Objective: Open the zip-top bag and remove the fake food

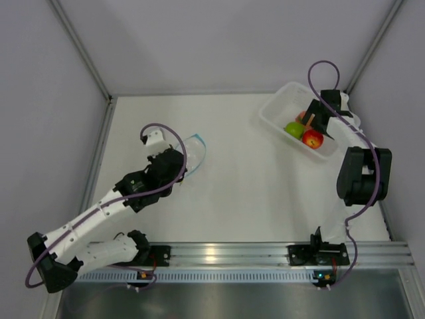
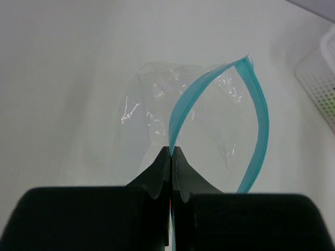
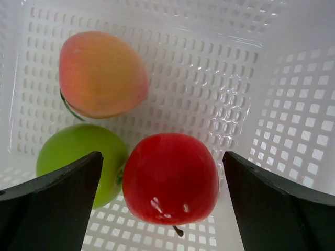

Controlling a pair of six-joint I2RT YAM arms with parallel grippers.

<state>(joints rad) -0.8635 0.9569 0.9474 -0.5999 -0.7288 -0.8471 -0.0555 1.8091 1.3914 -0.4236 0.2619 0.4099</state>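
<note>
The clear zip-top bag (image 2: 172,115) is held up above the table with its blue-teal zip strip (image 2: 259,120) spread open; it looks empty. My left gripper (image 2: 171,151) is shut on one side of the strip; the bag also shows in the top view (image 1: 192,154) beside that gripper (image 1: 178,159). The red fruit (image 3: 170,178), green fruit (image 3: 76,157) and orange-peach fruit (image 3: 102,73) lie in the white bin (image 3: 246,78). My right gripper (image 3: 162,175) is open above the red fruit, a finger on each side, not touching it. In the top view it (image 1: 317,121) hangs over the bin (image 1: 279,109).
The white perforated bin stands at the table's back right near the wall; its corner shows in the left wrist view (image 2: 322,73). Grey walls enclose the table on three sides. A metal rail (image 1: 226,256) runs along the near edge.
</note>
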